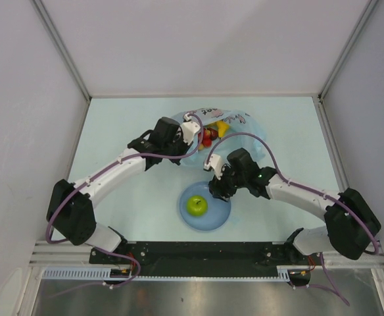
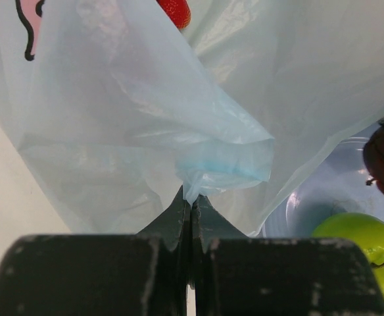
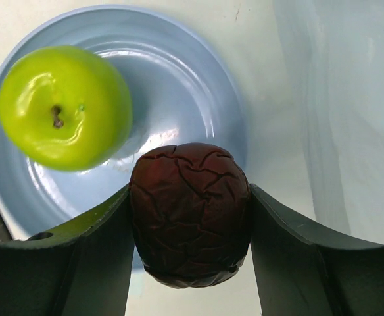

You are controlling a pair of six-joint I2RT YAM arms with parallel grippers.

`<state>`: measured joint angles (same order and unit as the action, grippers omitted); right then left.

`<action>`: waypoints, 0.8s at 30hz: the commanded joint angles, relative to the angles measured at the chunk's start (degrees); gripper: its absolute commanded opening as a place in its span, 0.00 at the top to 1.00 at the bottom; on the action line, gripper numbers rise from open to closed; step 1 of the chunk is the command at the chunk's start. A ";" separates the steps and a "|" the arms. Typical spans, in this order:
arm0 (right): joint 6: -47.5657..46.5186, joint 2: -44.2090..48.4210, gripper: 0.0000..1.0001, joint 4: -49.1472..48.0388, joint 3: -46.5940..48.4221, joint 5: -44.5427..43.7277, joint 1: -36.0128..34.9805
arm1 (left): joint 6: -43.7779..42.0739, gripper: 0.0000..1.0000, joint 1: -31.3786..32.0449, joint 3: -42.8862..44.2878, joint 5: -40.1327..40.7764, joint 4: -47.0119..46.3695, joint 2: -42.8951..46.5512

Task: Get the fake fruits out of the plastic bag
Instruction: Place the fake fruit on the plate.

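The light-blue plastic bag lies at the table's middle back, with red and yellow fruits showing at its mouth. My left gripper is shut on a fold of the bag and holds it up. A green apple sits on the round light-blue plate. My right gripper is shut on the dark red-purple fruit and holds it above the plate's far right rim. The apple also shows in the right wrist view and the left wrist view.
White walls with metal corner posts enclose the pale table on three sides. The black arm rail runs along the near edge. Purple cables loop over both arms.
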<state>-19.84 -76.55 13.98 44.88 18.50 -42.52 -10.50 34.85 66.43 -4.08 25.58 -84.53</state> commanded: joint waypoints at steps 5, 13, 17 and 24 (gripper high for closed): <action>-5.55 -5.27 0.92 -10.90 0.20 -2.60 -3.70 | 0.22 1.00 -0.40 -0.60 -2.07 -1.24 2.79; -9.78 -9.49 0.78 -12.57 0.20 -1.72 -5.29 | 0.92 1.00 -0.57 -0.52 -3.75 -1.76 1.92; -10.49 -8.62 0.25 -12.40 0.29 -2.59 -5.73 | 1.18 1.00 -1.01 -0.43 -3.75 -1.94 1.91; -17.24 -2.56 0.00 -2.93 2.66 -2.95 -5.64 | 1.89 1.00 -1.54 -1.22 -4.62 -1.68 2.00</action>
<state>-32.12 -84.53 6.33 44.86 15.57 -47.92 -9.96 33.82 65.63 -6.85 24.86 -84.20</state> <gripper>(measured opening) 0.987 0.006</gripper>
